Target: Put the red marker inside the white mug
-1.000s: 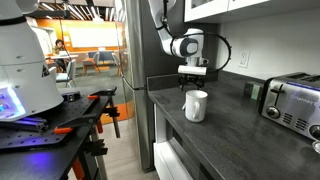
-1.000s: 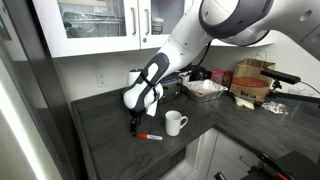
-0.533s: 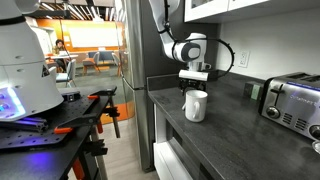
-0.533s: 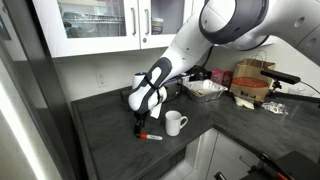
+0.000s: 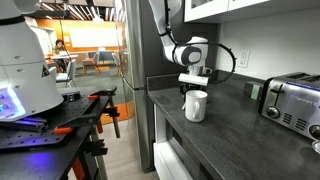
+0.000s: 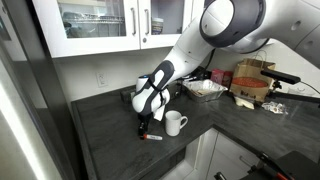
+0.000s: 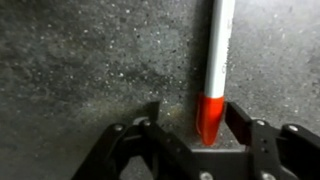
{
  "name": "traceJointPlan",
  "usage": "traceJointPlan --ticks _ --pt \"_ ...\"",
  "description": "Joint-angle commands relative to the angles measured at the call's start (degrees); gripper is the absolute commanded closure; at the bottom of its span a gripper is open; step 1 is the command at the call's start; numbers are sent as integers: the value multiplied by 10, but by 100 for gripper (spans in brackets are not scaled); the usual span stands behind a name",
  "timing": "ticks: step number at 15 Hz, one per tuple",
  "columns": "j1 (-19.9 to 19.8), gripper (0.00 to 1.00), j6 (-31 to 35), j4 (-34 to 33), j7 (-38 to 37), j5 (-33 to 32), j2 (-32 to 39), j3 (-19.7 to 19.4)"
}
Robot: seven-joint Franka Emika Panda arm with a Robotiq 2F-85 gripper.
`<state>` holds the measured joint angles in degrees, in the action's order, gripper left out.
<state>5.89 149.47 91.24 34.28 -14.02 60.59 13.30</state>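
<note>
My hand (image 7: 192,112) is spread wide over the cap end of the red marker (image 7: 215,60), which lies near the tabletop (image 7: 80,60) front edge beside the white mug (image 6: 176,123). If I pinch this close to the tip, it may pivot loose.

Fingers (image 7: 150,122) spread wide, low over the dark speckled counter (image 7: 80,60). The marker (image 7: 214,75) lies between them, closer to one finger than the other, red cap (image 7: 210,118) in the gap, white barrel (image 7: 217,40) running straight away from the fingers.
</note>
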Motion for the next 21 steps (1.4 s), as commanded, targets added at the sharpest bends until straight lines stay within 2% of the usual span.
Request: traceJointPlan --ticks 1,4,6,9,11,13,15,17,21 --pt "7 60 -14 1 -17 -7 -8 -1" --pt "6 82 -9 4 -15 -7 -14 2" --pt "-5 98 0 10 -3 -1 -15 18" --pt "-44 95 49 32 27 17 -25 67" --pt "-63 94 95 52 46 8 -40 94" --pt "-101 94 146 85 93 -3 -57 134" --pt "-156 94 194 124 158 -8 -65 186" --pt "-227 94 247 166 221 -11 -60 247" --pt "-397 94 305 240 328 -61 -15 379"
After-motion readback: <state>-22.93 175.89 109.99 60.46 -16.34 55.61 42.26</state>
